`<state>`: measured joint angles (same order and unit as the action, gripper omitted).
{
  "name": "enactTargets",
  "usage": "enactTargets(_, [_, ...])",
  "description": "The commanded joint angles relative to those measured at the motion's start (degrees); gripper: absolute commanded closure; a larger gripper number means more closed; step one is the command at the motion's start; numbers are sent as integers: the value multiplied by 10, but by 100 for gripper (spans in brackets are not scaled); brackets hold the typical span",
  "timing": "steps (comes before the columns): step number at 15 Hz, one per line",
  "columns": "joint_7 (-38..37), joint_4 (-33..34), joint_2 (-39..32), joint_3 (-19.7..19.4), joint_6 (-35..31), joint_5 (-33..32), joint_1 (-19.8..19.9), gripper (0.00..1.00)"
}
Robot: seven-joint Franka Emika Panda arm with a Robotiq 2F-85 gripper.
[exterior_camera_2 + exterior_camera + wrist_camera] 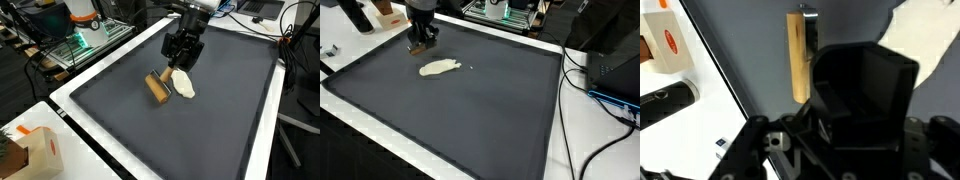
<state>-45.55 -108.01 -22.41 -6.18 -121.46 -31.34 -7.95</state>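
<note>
Over the dark mat (110, 125) the wooden roller hangs by its handle from the gripper, near the pale flat patch (184, 86). The gripper (180, 60) hangs over the mat; its jaws hold the handle

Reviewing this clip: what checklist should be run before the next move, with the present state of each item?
1. The wooden roller is held by its handle over the dark mat: ok.
2. The roller and the pale flat piece are apart: ok, mat shows between them in the wrist view.
3. The pincer is centred over the roller: not ok, the wrist view shows the roller off to one side.
4. Jaws open: no, they hold the handle.
5. The cables lie off the mat: ok.
</note>
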Motion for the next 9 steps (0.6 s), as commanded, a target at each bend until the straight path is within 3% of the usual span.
enactTargets(1, [35, -17, 24, 8, -14, 19, 12, 77])
enactTargets(9, [170, -27, 55, 17, -48, 109, 34, 77])
